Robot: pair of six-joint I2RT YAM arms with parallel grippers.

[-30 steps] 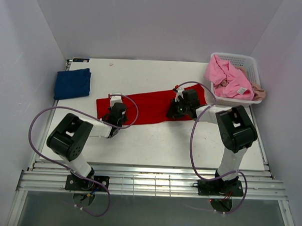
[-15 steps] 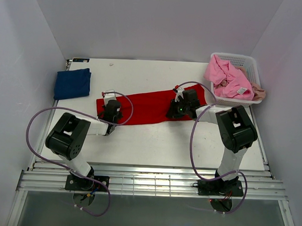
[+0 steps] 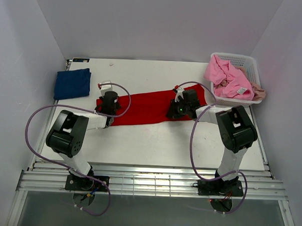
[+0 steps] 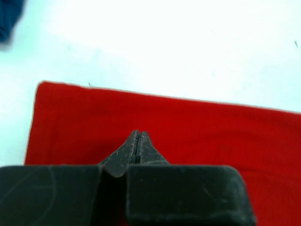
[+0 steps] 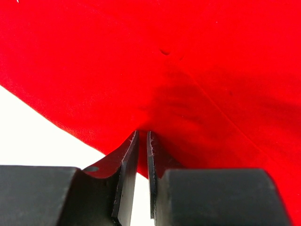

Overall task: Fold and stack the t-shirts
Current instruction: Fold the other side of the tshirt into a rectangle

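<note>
Top external, one red t-shirt [image 3: 146, 107], one navy t-shirt [image 3: 72, 83], left jaws clenched, right jaws slightly open over red.

Right gripper [image 5: 143, 133] nearly closed, at smooth edge of red t-shirt [image 5: 188, 61], white table [image 5: 28, 136] at lower left

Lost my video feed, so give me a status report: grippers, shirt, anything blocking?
Left gripper shut, empty, above red shirt. Right gripper slightly open at its near edge. Shirt lying flat, a long strip. Nothing in the way.
</note>
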